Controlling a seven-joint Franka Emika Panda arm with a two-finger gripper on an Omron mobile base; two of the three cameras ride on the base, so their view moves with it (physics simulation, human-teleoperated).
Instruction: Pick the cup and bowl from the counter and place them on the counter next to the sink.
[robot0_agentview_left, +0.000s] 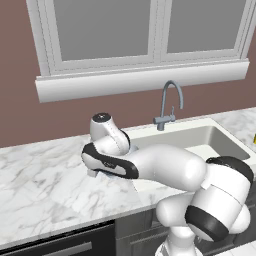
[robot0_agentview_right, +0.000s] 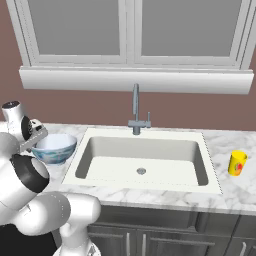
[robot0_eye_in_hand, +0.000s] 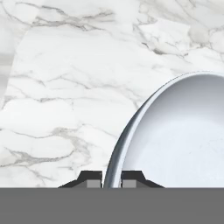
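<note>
end effector pinching bowl rim

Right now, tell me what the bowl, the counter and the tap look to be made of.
Bowl: looks like glazed ceramic, smooth pale grey-blue with a soft sheen inside; could be plastic.
Counter: white marble look, with grey veins and a polished surface.
Tap: seems brushed metal, uniform matte grey gooseneck with no bright reflections.

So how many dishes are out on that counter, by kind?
Bowls: 1, the pale grey-blue bowl left of the sink, its rim pinched between the robot's fingers.
Cups: 1, the yellow cup on the counter right of the sink.
Total: 2.
</note>
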